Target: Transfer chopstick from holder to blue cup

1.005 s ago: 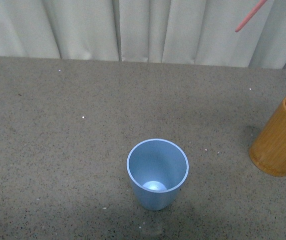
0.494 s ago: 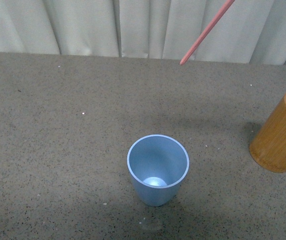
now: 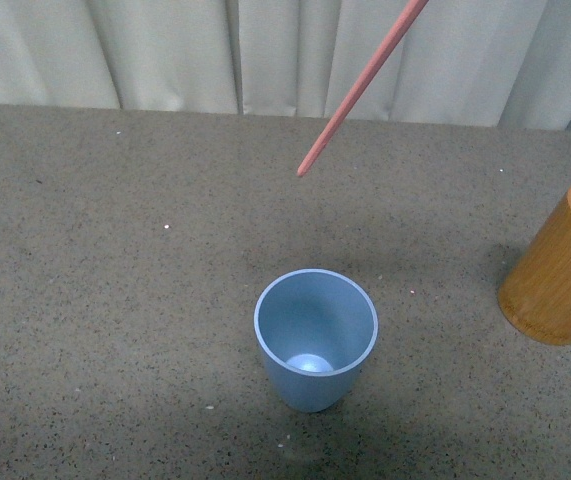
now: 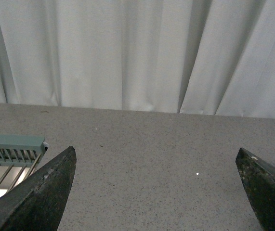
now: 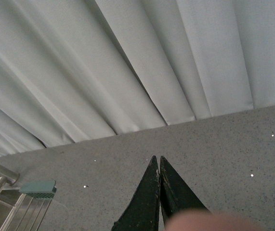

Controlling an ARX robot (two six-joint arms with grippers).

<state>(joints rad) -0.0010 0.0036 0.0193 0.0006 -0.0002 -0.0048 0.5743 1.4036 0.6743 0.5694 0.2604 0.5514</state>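
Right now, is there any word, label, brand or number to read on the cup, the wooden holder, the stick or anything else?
None: no text shows in any view.
blue cup: plain.
holder: plain.
chopstick: plain.

My front camera looks down and forward over the grey table point(image 3: 115, 300) to the white curtain point(image 3: 165, 50) behind it. My left wrist camera sits low, facing level across the table point(image 4: 151, 159) toward the curtain point(image 4: 127, 53). My right wrist camera tilts upward; curtain point(image 5: 103, 62) fills most of it. All three views share table and curtain.
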